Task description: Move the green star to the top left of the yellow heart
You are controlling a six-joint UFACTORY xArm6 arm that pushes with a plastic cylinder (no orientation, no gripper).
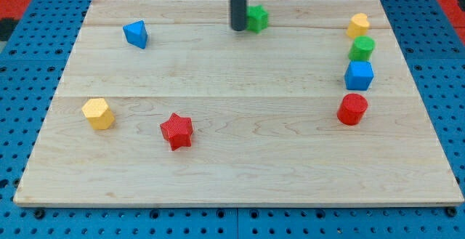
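The green star [257,18] lies near the view's top, a little right of centre, on the wooden board [232,144]. My tip [238,28] stands right against the star's left side. The yellow heart [357,25] lies at the view's top right, well to the right of the star. No earlier frame shows whether the star is moving.
Below the yellow heart stand a green cylinder [362,49], a blue cube [359,75] and a red cylinder [352,109] in a column. A blue block [136,33] lies top left, a yellow hexagon block [97,113] at the left, a red star [176,131] below centre-left.
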